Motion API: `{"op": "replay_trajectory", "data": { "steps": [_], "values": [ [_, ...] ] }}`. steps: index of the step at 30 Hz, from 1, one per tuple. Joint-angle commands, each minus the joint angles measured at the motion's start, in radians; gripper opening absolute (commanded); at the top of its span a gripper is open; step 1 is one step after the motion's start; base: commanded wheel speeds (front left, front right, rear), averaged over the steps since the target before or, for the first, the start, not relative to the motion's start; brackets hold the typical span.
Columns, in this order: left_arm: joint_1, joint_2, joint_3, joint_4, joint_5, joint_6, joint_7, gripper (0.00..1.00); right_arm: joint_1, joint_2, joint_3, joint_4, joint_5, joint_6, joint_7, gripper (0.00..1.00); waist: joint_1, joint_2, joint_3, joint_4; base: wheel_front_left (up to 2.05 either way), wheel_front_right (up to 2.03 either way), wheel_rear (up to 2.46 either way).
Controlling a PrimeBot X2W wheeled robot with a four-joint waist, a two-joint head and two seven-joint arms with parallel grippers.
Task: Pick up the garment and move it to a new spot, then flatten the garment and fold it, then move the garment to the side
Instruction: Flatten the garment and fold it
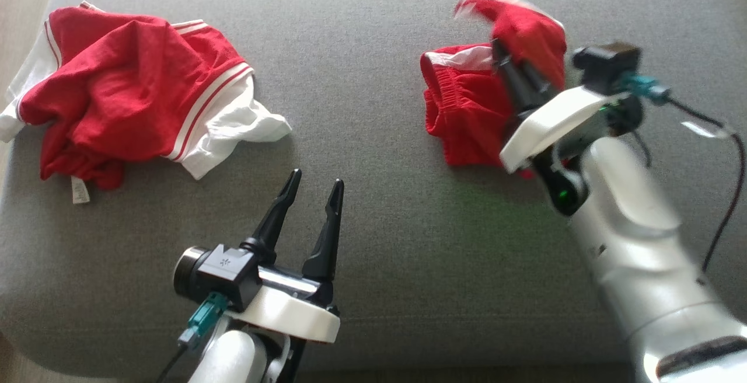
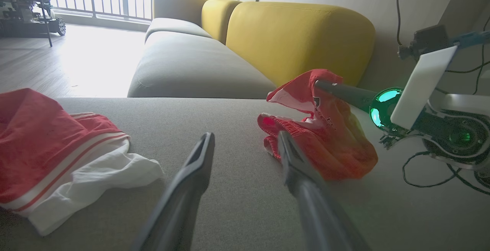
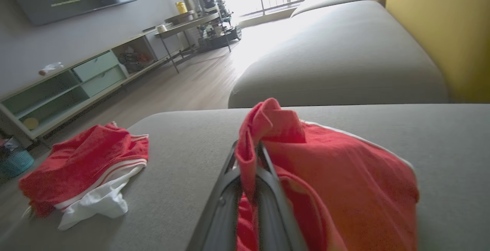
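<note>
The garment (image 1: 467, 114), red shorts with white trim, is at the right of the grey cushion (image 1: 408, 254), partly lifted and bunched. My right gripper (image 1: 501, 50) is shut on its upper fold; in the right wrist view the red cloth (image 3: 337, 182) drapes over and between the closed fingers (image 3: 268, 189). The left wrist view shows the shorts (image 2: 329, 144) hanging from the right finger (image 2: 344, 92). My left gripper (image 1: 318, 183) stands open over the cushion's front middle, holding nothing, well left of the shorts.
A second red-and-white garment (image 1: 128, 91) lies crumpled at the cushion's left end. A black cable (image 1: 729, 196) trails by the right arm. Yellow sofa backs (image 2: 298, 36) rise behind. Wooden floor (image 3: 172, 86) and a low shelf unit (image 3: 76, 86) lie beyond the left edge.
</note>
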Motion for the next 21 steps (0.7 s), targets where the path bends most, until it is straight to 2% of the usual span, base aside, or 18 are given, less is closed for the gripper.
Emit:
{"op": "replay_trajectory", "data": {
  "steps": [1, 8, 14, 15, 16, 17, 21],
  "values": [
    [-0.02, -0.005, 0.039, -0.035, -0.002, 0.005, -0.005, 0.85, 0.006, 0.015, 0.037, -0.051, 0.007, 0.0, 0.007, 0.0, 0.0, 0.0, 0.002, 0.001, 0.0, 0.0, 0.0],
    [-0.028, -0.005, 0.033, -0.041, -0.012, 0.01, -0.005, 0.84, 0.119, 0.015, 0.136, -0.14, -0.009, 0.0, 0.071, 0.0, 0.0, 0.0, 0.018, 0.01, 0.0, 0.0, 0.0],
    [-0.027, -0.005, 0.038, -0.041, -0.015, 0.011, -0.005, 0.86, 0.177, 0.015, 0.14, -0.185, -0.07, 0.0, 0.138, 0.0, 0.0, 0.0, 0.02, 0.006, 0.0, 0.0, 0.0],
    [-0.027, -0.005, 0.038, -0.041, -0.015, 0.011, -0.005, 0.9, 0.19, 0.015, 0.14, -0.198, -0.072, 0.0, 0.15, 0.04, 0.0, 0.0, 0.019, 0.005, 0.0, 0.0, 0.0],
    [-0.027, -0.005, 0.038, -0.041, -0.016, 0.012, -0.005, 0.93, 0.203, 0.015, 0.141, -0.213, -0.069, 0.0, 0.162, 0.41, 0.0, 0.0, 0.018, 0.004, 0.0, 0.0, 0.0],
    [-0.027, -0.005, 0.038, -0.041, -0.016, 0.012, -0.005, 1.0, 0.215, 0.015, 0.141, -0.226, -0.07, 0.0, 0.17, 1.0, 0.0, 0.0, 0.017, 0.002, 0.0, 0.0, 0.0],
    [-0.019, -0.005, 0.039, -0.032, -0.015, 0.014, -0.005, 1.0, 0.284, 0.015, 0.137, -0.3, -0.05, 0.0, 0.193, 1.0, 0.0, 0.0, 0.0, -0.004, 0.0, 0.0, 0.0]
  ]
}}
